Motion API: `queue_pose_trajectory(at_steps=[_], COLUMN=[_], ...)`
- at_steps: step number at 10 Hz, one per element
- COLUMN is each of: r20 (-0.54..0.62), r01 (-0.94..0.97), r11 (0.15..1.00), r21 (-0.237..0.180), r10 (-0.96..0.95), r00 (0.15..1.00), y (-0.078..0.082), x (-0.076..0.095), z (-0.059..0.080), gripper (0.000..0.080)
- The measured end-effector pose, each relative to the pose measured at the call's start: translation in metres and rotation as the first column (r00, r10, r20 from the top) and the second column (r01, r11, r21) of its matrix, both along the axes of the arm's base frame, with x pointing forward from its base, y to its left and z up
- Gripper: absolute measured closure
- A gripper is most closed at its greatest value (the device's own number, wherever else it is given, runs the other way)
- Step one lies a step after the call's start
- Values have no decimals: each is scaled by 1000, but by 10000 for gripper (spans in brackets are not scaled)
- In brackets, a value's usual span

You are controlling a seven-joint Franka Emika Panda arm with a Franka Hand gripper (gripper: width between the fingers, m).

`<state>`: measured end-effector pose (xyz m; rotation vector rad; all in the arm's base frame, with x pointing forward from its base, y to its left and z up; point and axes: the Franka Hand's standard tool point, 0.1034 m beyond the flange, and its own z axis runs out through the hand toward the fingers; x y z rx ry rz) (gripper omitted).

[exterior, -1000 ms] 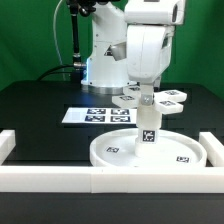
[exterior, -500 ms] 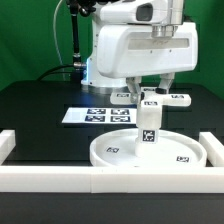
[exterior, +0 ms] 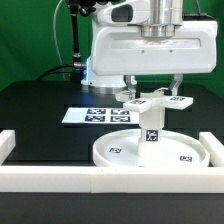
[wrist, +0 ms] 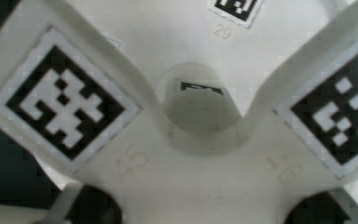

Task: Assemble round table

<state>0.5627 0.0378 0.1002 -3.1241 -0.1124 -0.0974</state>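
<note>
The large round disc [exterior: 120, 152] lies flat on the black table near the front rail. The short cylindrical leg [exterior: 151, 128] stands upright in its middle. The cross-shaped base [exterior: 158, 101] sits level on top of the leg. My gripper [exterior: 153, 95] hangs straight above it, with a finger on either side of the base, shut on it. In the wrist view the cross-shaped base [wrist: 87, 95] fills the frame, showing its tagged arms and the gap between them. My gripper [wrist: 202, 212] shows only as dark fingertips [wrist: 105, 205] at the frame's edge.
The marker board [exterior: 92, 116] lies behind the disc toward the exterior view's left. The long white border rail [exterior: 110, 180] runs along the front, with raised ends at both sides. The arm's white base [exterior: 100, 65] stands at the back before a green backdrop.
My hand has turned about its vertical axis, from narrow side to broad side facing the camera. The cross-shaped base has turned with it on top of the leg. Disc and leg have shifted slightly to the right.
</note>
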Motion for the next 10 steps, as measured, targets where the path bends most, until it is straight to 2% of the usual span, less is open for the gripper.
queue_pose_trajectory(at_steps=[5,8,9,10], r20=[-10,-20,-33,-35], r01=[323,587,684,722], r11=[946,808,725,686], r21=[28,59,75,86], r10=[-323,-587,-684,-723], r00=[946,810,729,690], y=[0,-1,0,0], x=[0,-1,-1,-1], z=[0,0,0,0], gripper=[358,358,358,358])
